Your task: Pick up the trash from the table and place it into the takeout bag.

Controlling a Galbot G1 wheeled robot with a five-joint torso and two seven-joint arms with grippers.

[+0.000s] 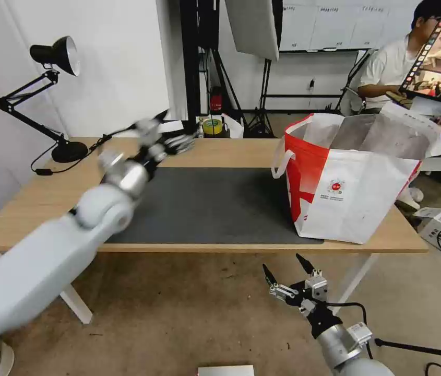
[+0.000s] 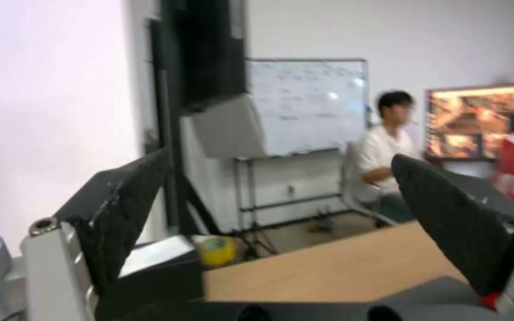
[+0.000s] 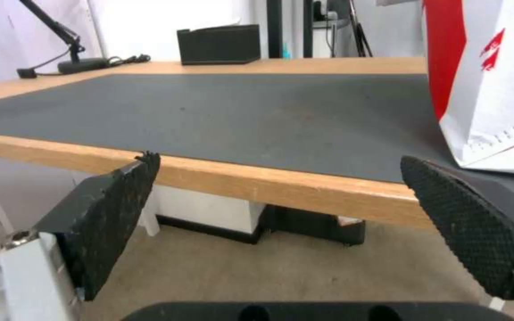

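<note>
The takeout bag stands open on the right end of the table, its foil lining showing. Part of it sits on the dark grey mat. The trash is out of view. My left gripper is stretched over the table's far left, above the mat's back corner. In the left wrist view this gripper is open and holds nothing. My right gripper hangs open below the table's front edge, left of the bag. In its wrist view the right gripper faces the mat with the bag to one side.
A black desk lamp stands at the table's back left, its cable trailing over the wood. A black tissue box sits at the far edge. A yellow tape roll lies behind the table. A person sits at the back right.
</note>
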